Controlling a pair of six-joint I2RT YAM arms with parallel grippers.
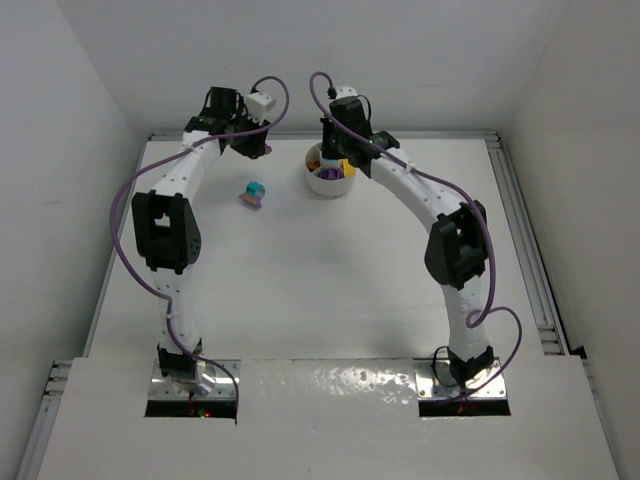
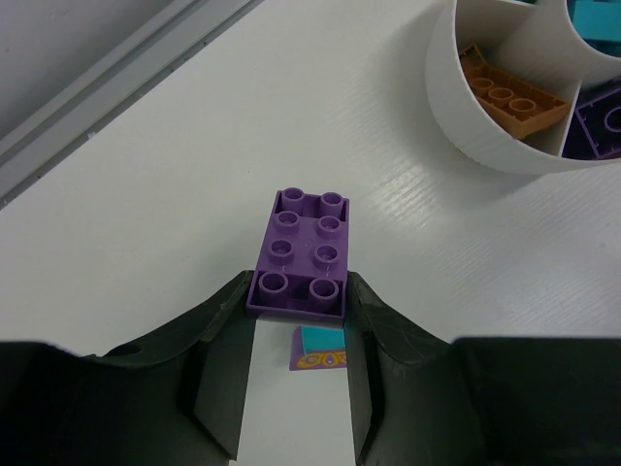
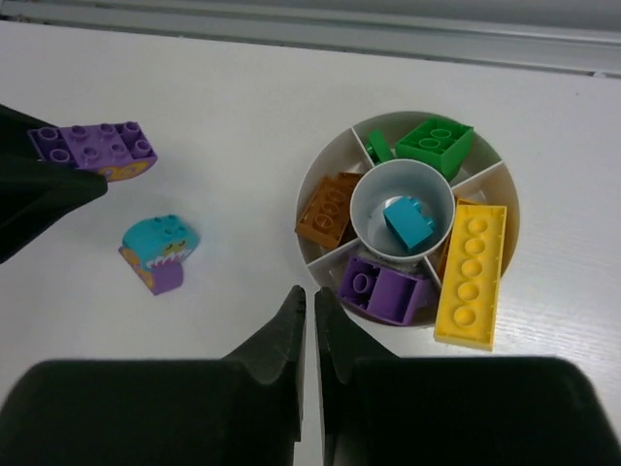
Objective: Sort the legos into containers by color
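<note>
My left gripper (image 2: 299,297) is closed narrowly on a purple brick (image 2: 303,248), one matte black finger pressing each long side; the brick is glossy plastic, rectangular, with eight round studs in two rows, held out flat over the white table (image 2: 146,194), whose surface is faintly ribbed; just below the brick, between my fingers, shows a small purple-and-teal piece (image 2: 320,349) with yellow print, and I cannot tell whether it is joined to the brick.

My right gripper (image 3: 309,301) is closed with nothing in it, its pointed black fingertips meeting above the near rim of the dish (image 3: 315,175); the dish is round, white and smooth, a central well ringed by curved sections; the well holds a teal brick (image 3: 408,220); around it lie a green brick (image 3: 434,143), an orange brick (image 3: 330,207) and a purple block (image 3: 383,289); a long yellow plate (image 3: 473,275) lies tilted, one end overhanging the rim.

On the table between dish and left gripper lies a rounded teal-and-purple piece (image 3: 160,250) with a printed face.
</note>
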